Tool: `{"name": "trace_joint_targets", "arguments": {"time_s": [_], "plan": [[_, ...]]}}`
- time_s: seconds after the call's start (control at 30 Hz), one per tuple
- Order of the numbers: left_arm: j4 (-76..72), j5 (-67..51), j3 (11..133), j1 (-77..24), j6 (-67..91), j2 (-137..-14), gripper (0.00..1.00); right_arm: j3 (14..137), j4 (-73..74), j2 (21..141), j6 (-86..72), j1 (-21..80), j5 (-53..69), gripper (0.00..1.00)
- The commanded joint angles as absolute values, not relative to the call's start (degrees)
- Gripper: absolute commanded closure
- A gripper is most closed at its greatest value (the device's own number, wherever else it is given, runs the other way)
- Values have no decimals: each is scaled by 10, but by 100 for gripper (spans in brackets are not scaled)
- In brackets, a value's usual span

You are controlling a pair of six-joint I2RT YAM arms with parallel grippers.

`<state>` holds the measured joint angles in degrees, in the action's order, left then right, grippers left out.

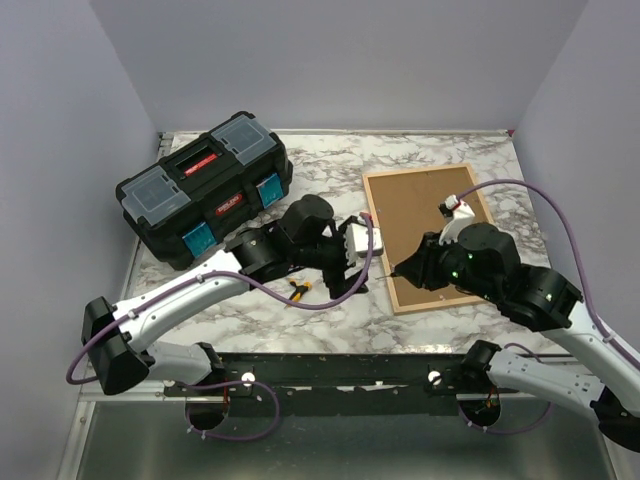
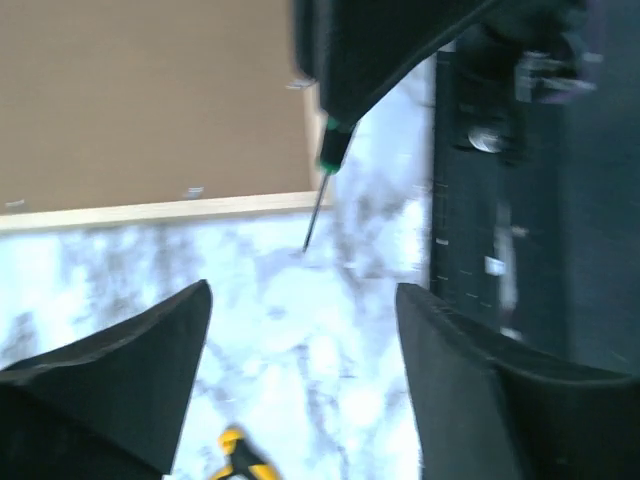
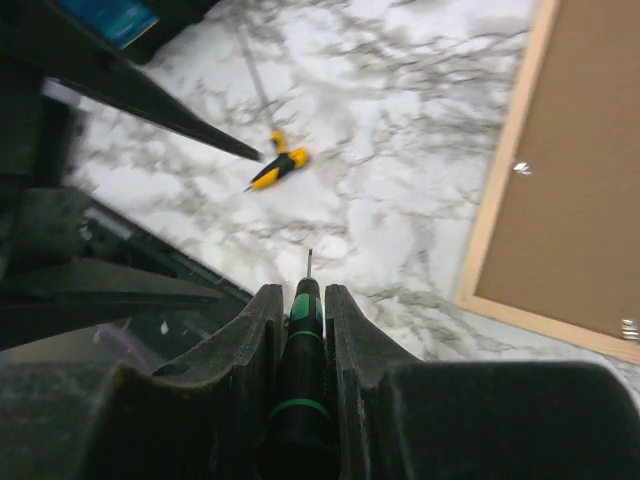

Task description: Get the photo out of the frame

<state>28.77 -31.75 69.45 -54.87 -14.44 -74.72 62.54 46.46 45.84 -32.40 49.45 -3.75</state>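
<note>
Left gripper (image 2: 300, 300) gapes empty over the bench (image 1: 320, 160) beside the frame (image 1: 415, 172); right gripper (image 3: 303, 295) pinches 1 screwdriver (image 3: 305, 330); closed toolbox (image 1: 205, 190) back-left.

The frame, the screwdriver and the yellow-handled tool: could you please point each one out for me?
frame (image 2: 150, 212): left wrist view, on its light-wood edge strip.
screwdriver (image 3: 303, 340): right wrist view, on its black-and-green handle.
yellow-handled tool (image 3: 278, 168): right wrist view, on its yellow handle.

The frame (image 1: 415, 172) is made of pale wood, its backing board (image 1: 415, 215) of matt brown fibreboard. The tabletop (image 1: 330, 170) is finished in a smooth marbled pattern.
</note>
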Motion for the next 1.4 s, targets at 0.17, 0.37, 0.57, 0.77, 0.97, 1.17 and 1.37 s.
{"name": "trace_joint_targets", "arguments": {"time_s": [0.17, 0.37, 0.57, 0.77, 0.97, 1.17, 1.37], "plan": [[78, 142, 613, -540, -91, -635, 11, 542, 488, 480, -417, 497, -358, 100], [12, 312, 578, -540, -90, -604, 9, 486, 384, 548, -394, 495, -400, 100], [3, 359, 573, -540, -93, -595, 10, 448, 291, 603, -365, 475, -372, 100], [-19, 362, 561, -540, -98, -583, 10, 407, 202, 630, -348, 462, -336, 100], [-18, 358, 560, -540, -98, -585, 10, 397, 160, 654, -332, 455, -334, 99], [-14, 354, 564, -540, -99, -590, 10, 391, 153, 668, -333, 451, -328, 100], [-11, 350, 565, -540, -99, -593, 10, 389, 159, 676, -337, 448, -329, 99]]}}
